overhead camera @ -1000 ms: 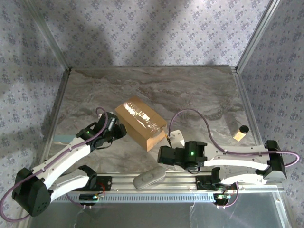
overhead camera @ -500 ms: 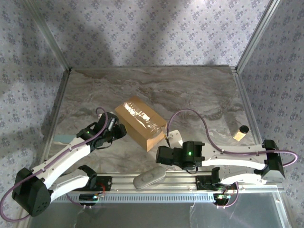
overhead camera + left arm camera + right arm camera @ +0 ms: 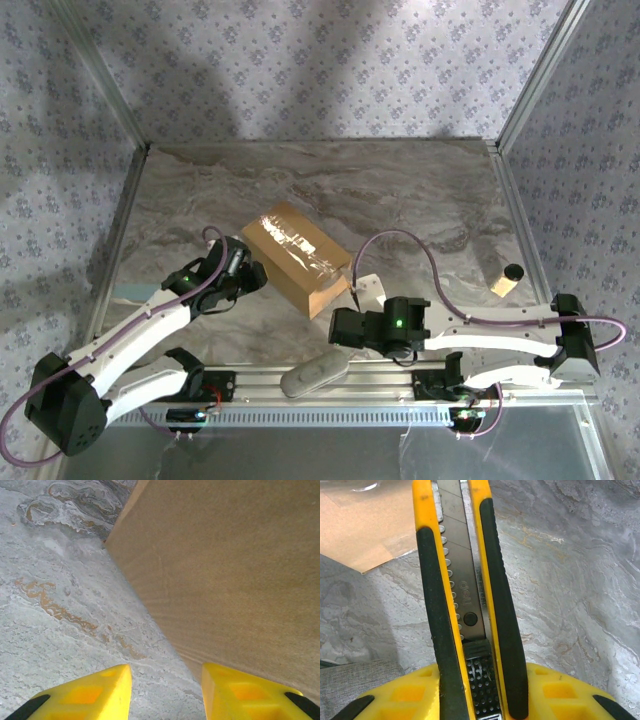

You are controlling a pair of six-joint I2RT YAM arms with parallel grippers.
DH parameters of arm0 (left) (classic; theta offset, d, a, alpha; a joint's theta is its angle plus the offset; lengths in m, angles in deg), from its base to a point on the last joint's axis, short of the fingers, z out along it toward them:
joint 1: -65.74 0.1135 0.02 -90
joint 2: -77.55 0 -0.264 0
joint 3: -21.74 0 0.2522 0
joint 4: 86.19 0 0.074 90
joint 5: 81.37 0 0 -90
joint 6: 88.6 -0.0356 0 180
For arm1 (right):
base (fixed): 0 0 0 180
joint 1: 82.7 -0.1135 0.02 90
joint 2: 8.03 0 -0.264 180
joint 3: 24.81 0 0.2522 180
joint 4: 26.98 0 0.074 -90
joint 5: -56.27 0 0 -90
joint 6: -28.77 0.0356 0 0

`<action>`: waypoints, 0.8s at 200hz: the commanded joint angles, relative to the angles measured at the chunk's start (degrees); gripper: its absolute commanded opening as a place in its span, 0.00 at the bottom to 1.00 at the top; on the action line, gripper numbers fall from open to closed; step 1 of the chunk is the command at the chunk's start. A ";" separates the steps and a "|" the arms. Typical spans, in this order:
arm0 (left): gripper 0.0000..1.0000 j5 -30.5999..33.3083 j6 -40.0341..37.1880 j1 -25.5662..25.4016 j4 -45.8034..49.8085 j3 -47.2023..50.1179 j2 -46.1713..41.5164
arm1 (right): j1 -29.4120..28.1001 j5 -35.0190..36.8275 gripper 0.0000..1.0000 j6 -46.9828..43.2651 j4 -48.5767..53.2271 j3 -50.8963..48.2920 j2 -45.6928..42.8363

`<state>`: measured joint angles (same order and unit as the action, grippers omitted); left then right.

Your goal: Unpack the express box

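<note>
vs. one second ago: right arm has hardly moved, the right claw still stands just off the box's near-right corner. left arm and box unchanged.

plain brown corrugated cardboard express box: lies at an angle on the grey marble-pattern table, left of centre, between the two claws. top flaps shut, shiny clear tape along the seam. contents cannot be seen.

left claw: at the box's left side. wrist view: yellow fingers stand a narrow gap apart, bare table between them, nothing held. the box's side wall rises right beside the right-hand finger; contact cannot be told.

right claw: closed on a yellow and black utility knife, gripped at the handle end, long body pointing away from the wrist toward the box corner.

also on the table: grey oblong pouch at the near edge, small tan cylinder with black top far right, well apart from the box.
</note>
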<state>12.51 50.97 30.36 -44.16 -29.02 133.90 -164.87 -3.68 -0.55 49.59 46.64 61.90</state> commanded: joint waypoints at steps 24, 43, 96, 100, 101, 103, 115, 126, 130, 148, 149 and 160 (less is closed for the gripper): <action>0.41 0.34 0.69 -0.39 -0.24 -2.01 -0.81 | -0.17 0.47 0.00 1.56 1.97 1.16 0.55; 0.41 0.34 0.69 -0.44 -0.23 -2.03 -0.81 | -0.22 0.78 0.00 1.32 1.82 1.60 0.57; 0.41 0.50 0.80 -0.48 -0.29 -1.85 -0.89 | -0.49 2.00 0.00 1.77 2.49 2.07 0.71; 0.41 0.51 0.80 -0.42 -0.32 -1.85 -0.83 | -0.60 2.08 0.00 1.86 2.70 2.13 0.73; 0.41 0.51 0.80 -0.41 -0.32 -1.85 -0.82 | -0.61 2.15 0.00 1.87 2.73 2.15 0.73; 0.41 0.56 0.82 -0.46 -0.32 -1.85 -0.84 | -0.66 2.17 0.00 1.89 2.80 2.16 0.71; 0.41 0.51 0.80 -0.46 -0.32 -1.85 -0.77 | -0.90 2.46 0.00 1.96 3.08 2.41 0.64; 0.41 0.56 0.87 -0.51 -0.42 -1.83 -0.81 | -0.97 2.56 0.00 1.96 3.28 2.60 0.64; 0.41 0.52 0.81 -0.54 -0.44 -1.79 -0.82 | -0.98 2.63 0.00 1.98 3.29 2.70 0.64; 0.41 0.69 0.72 -0.54 -0.37 -1.74 -0.69 | -1.06 2.80 0.00 2.07 3.16 2.61 0.71; 0.41 0.78 0.71 -0.51 -0.39 -1.75 -0.66 | -1.11 2.82 0.00 2.02 3.18 2.60 0.72; 0.42 0.79 0.87 -0.53 -0.52 -1.74 -0.65 | -1.06 2.81 0.00 2.07 3.11 2.63 0.81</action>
<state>12.51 50.97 30.30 -44.16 -29.02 133.90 -165.53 -3.40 -0.15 50.53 47.67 62.27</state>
